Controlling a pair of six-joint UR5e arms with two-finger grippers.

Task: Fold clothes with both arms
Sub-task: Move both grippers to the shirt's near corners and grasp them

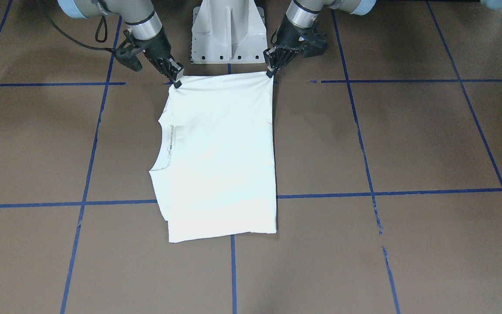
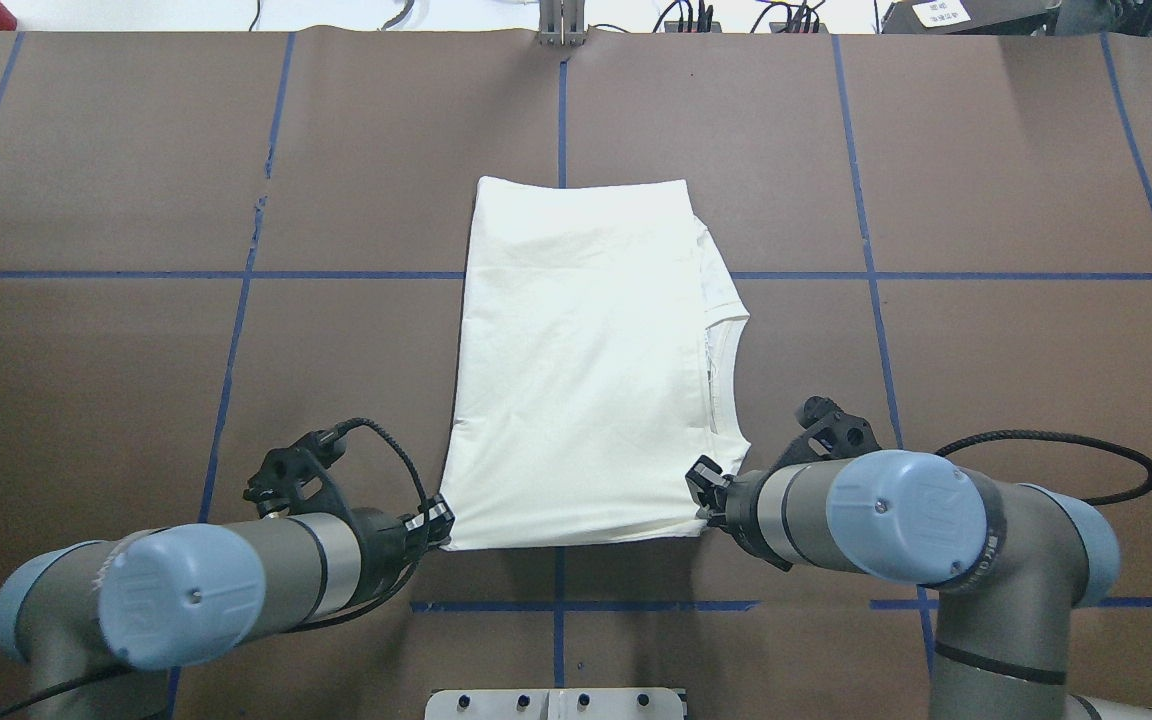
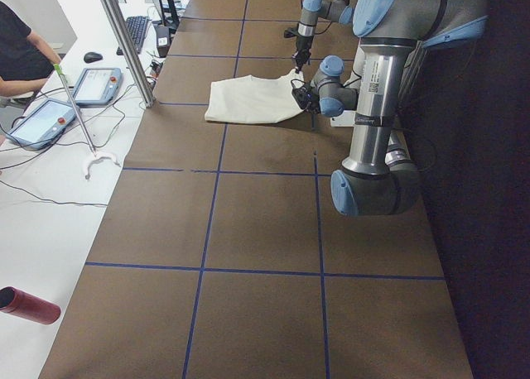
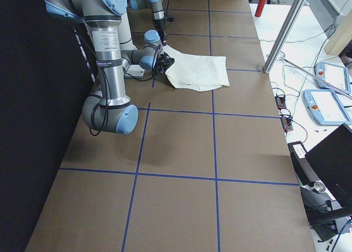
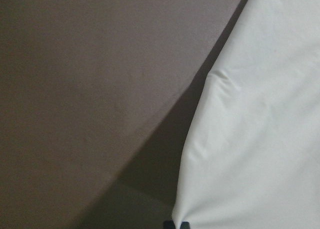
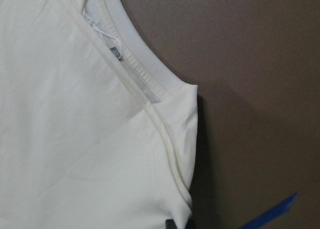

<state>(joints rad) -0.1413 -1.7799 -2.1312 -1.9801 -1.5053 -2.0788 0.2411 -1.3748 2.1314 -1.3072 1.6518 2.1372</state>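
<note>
The cream shirt (image 2: pixel 586 360) lies folded into a tall rectangle in the middle of the brown table, its ribbed collar (image 2: pixel 726 350) on the robot's right side. No print shows. My left gripper (image 2: pixel 439 527) is shut on the shirt's near left corner, also seen in the front-facing view as the left gripper (image 1: pixel 270 72). At the near right corner beside the collar, the right gripper (image 2: pixel 704 490) is pinched on the cloth; the front-facing view shows this right gripper (image 1: pixel 177 82) too. Each wrist view shows cloth (image 5: pixel 260 139) (image 6: pixel 75 139) running down into the fingertips at the bottom edge.
The white pedestal (image 1: pixel 228 32) stands just behind the held edge, between the arms. Blue tape lines (image 2: pixel 561 605) grid the table. A metal post (image 3: pixel 124 40), tablets (image 3: pixel 45 118) and a person's arm are on the operators' side. A red cylinder (image 3: pixel 29 304) lies near that edge.
</note>
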